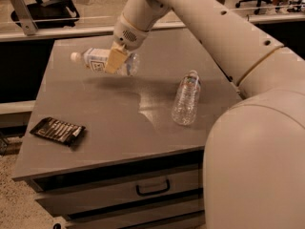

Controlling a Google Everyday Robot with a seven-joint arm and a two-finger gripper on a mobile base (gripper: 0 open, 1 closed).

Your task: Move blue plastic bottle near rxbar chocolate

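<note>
My gripper (116,60) is shut on the blue plastic bottle (95,61), a clear bottle with a white and pale-blue label and a white cap pointing left. It is held on its side above the far left part of the grey table (119,113). The rxbar chocolate (57,130), a flat dark bar with white lettering, lies near the table's front left corner, well below and left of the held bottle.
A clear ribbed bottle with a red-marked label (186,98) lies on its side at the table's right. My arm (209,27) crosses the back right. Drawers (152,187) sit under the table front. Office chairs stand behind.
</note>
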